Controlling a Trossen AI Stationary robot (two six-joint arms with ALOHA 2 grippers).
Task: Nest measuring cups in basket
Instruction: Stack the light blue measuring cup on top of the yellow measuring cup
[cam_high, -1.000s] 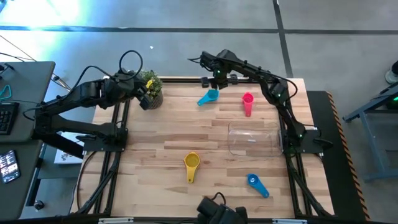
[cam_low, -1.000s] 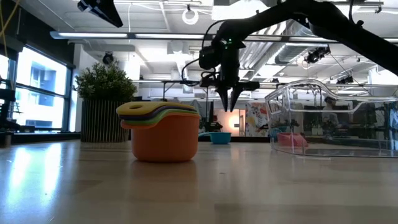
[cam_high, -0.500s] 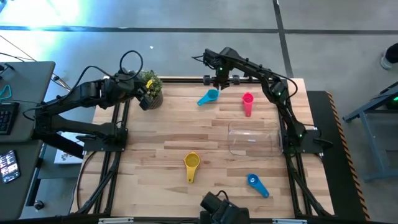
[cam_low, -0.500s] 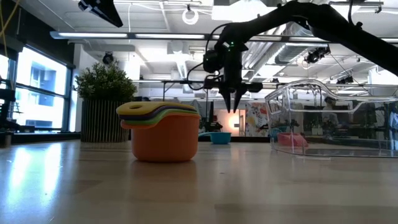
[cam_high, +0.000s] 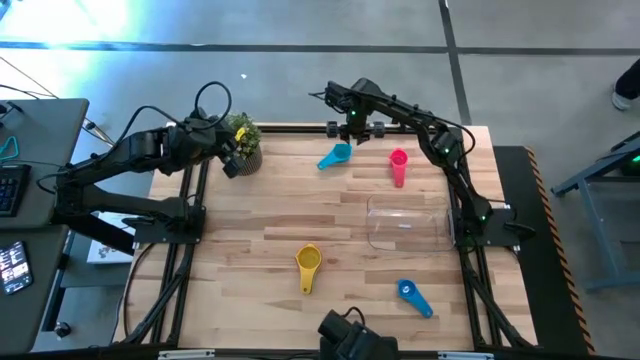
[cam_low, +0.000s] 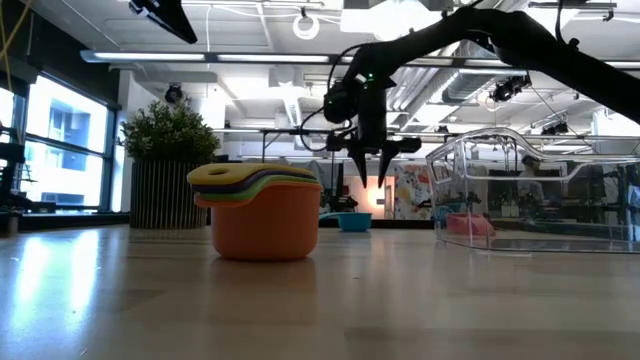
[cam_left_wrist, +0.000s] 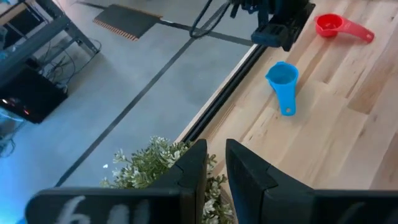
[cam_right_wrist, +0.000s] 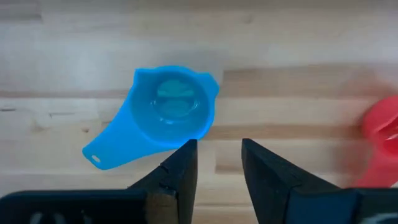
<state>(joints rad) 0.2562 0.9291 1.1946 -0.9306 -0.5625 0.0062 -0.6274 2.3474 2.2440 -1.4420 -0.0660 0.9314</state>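
Overhead, four cup spots dot the table: light blue (cam_high: 337, 156), magenta (cam_high: 399, 165), blue (cam_high: 412, 295), and a yellow-topped nested stack (cam_high: 308, 266). One clear basket (cam_high: 407, 222) sits empty. Right gripper (cam_high: 352, 125) hovers parted, holding nothing, beside light blue; left gripper (cam_high: 232, 152), slightly apart, waits over the plant (cam_high: 243, 140).

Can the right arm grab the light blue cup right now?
Probably yes. The right gripper hangs open just above the light blue cup, with nothing between them. The magenta cup lies off to one side, apart from it.
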